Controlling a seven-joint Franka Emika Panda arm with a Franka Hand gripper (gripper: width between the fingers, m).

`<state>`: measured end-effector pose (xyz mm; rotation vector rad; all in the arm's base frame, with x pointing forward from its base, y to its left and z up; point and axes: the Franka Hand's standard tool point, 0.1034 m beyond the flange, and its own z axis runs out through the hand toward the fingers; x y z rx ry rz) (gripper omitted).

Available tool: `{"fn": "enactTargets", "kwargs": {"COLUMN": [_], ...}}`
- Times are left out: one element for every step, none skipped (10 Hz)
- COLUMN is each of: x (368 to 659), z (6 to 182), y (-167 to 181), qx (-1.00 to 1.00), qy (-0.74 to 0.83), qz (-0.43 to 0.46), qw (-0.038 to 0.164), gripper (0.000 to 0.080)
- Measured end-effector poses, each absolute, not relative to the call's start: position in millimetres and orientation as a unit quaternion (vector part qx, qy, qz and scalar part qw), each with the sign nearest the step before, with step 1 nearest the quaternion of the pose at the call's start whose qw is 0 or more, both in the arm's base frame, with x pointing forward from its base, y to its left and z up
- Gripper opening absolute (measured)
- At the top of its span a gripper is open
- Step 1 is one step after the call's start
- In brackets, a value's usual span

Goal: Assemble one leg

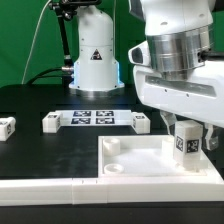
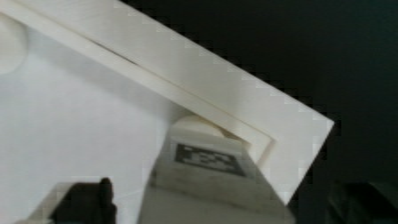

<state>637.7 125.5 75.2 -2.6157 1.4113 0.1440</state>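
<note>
My gripper is opening around the leg, a small white block with a black-and-white tag facing the camera. The leg stands upright on the far corner of the large flat white panel at the exterior view's right. The leg's lower end rests on the panel. In the wrist view the leg sits between my dark fingers, with its end at the panel's raised edge. The gripper's fingers stand open on both sides of it.
A second tagged leg lies at the exterior view's far left. The marker board lies behind the panel at mid table. A long white bar runs along the front. The robot base stands at the back.
</note>
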Motion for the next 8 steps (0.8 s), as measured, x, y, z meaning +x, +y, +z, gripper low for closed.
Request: {"fn": "enactTargets", "kwargs": {"x": [637.5, 638.6, 638.8, 638.1, 638.6, 639.6, 638.6, 638.2], "z": [75.4, 76.2, 76.6, 77.3, 79.2, 80.9, 81.0, 80.4], "y": [125.1, 124.8, 124.7, 124.3, 124.0, 123.2, 121.8, 121.6], "qx": [-0.909, -0.937, -0.954, -0.973, -0.988, -0.995, -0.999, -0.999], "qy": [0.406, 0.338, 0.289, 0.219, 0.142, 0.083, 0.022, -0.016], "qz": [0.042, 0.034, 0.029, 0.024, 0.017, 0.008, 0.004, 0.0], "qw": [0.082, 0.081, 0.078, 0.066, 0.055, 0.051, 0.043, 0.04], "gripper": [0.0643, 0.0643, 0.0643, 0.0649, 0.0649, 0.0649, 0.0649, 0.0649]}}
